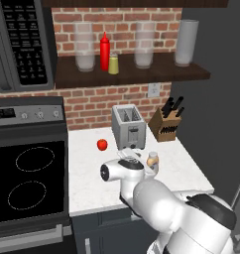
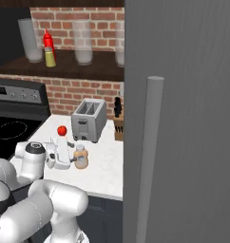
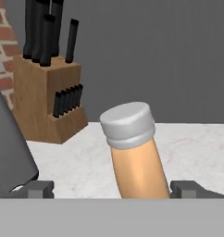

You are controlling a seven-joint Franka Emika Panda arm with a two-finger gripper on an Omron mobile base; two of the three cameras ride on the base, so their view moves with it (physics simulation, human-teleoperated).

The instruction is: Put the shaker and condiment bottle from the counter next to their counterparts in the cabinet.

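Observation:
The condiment bottle [image 3: 134, 157], tan with a white cap, stands on the white counter [image 1: 181, 168] in front of the toaster. My gripper [image 3: 116, 190] is open, with one fingertip on each side of the bottle's lower body and a gap left at both. From the left the bottle [image 1: 152, 159] stands just right of the gripper [image 1: 146, 165]; from the right, the gripper [image 2: 74, 160] reaches the bottle [image 2: 80, 156]. On the cabinet [image 1: 137, 74] shelf stand the counterparts: a red squeeze bottle [image 1: 105, 49] and a small yellow-green shaker [image 1: 113, 64]. The counter's shaker is out of view.
A silver toaster [image 1: 128, 126] and a wooden knife block [image 1: 165, 124] stand at the back of the counter, with a red tomato [image 1: 102, 144] to the left. Clear glass jars [image 1: 84, 47] flank the shelf items. The stove [image 1: 28, 173] lies left. A grey fridge door [image 2: 183, 118] rises on the right.

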